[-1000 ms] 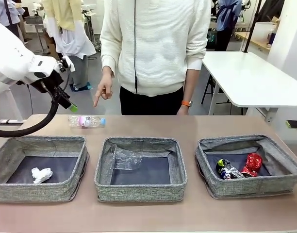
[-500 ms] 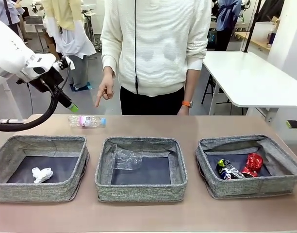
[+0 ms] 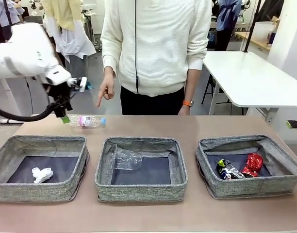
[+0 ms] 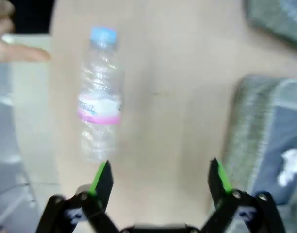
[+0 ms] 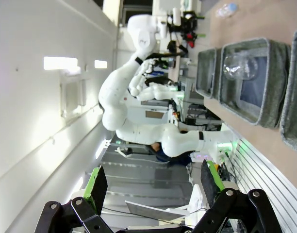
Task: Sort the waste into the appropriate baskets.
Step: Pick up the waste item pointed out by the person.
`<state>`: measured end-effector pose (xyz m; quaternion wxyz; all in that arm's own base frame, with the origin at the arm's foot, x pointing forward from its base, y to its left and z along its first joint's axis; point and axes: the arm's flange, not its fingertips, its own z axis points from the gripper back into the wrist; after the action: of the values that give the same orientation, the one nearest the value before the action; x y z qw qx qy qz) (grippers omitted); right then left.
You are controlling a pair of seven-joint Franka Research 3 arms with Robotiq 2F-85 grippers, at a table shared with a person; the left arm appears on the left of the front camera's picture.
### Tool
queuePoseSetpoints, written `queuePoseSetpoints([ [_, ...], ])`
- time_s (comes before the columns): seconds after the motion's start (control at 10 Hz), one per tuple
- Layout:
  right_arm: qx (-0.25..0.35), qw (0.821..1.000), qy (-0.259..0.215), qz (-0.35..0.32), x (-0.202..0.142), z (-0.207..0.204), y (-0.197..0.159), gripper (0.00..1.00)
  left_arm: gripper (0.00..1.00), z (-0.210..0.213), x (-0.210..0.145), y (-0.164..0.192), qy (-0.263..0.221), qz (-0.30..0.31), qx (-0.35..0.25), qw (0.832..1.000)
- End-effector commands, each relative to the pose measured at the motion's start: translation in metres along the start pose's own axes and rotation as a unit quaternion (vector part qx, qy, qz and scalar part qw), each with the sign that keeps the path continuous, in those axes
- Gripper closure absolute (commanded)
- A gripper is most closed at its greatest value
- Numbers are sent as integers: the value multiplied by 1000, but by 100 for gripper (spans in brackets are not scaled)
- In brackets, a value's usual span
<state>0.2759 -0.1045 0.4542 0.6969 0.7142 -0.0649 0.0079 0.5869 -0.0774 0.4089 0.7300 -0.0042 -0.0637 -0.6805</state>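
A clear bottle [image 3: 87, 121] with a pink label and blue cap lies on the table behind the baskets. My left gripper [image 3: 65, 116] hangs open just above its left end. In the left wrist view the bottle [image 4: 100, 97] lies ahead of the left finger, outside the open left gripper [image 4: 159, 177]. The left basket [image 3: 37, 191] holds a white paper wad [image 3: 41, 174]. Crumpled clear plastic [image 3: 125, 158] lies in the middle basket [image 3: 139, 190]. The right basket [image 3: 250, 188] holds a dark printed can [image 3: 227, 169] and a crushed red can [image 3: 253, 164]. My right gripper [image 5: 153, 184] is open and empty, away from the table.
A person in a white sweater stands at the far side, one hand [image 3: 105, 92] pointing down above the bottle; a fingertip [image 4: 17, 51] shows in the left wrist view. The left basket's rim [image 4: 257, 121] lies on the near side of my left gripper. A white table [image 3: 250, 77] stands at the back right.
My left arm has swung down and toward the bottle, and its gripper now points down over the bottle's left end. Bottle, baskets and the person's hand have stayed put.
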Motion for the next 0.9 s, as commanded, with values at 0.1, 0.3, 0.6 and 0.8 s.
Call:
queuePoseSetpoints([
  [0.1, 7, 1000, -1, -11, 1, 2, 6, 0, 0, -24, 7, 31, -42, -49, 106, 992],
  [0.3, 7, 1000, -1, -11, 1, 2, 6, 0, 0, -50, 6, 46, -44, -26, 83, 995],
  [0.6, 7, 1000, -1, -11, 1, 2, 6, 0, 0, -60, 7, 53, -42, -33, 45, 998],
  [0.8, 7, 1000, -1, -11, 1, 2, 6, 0, 0, -69, 17, 58, -47, -45, 24, 998],
])
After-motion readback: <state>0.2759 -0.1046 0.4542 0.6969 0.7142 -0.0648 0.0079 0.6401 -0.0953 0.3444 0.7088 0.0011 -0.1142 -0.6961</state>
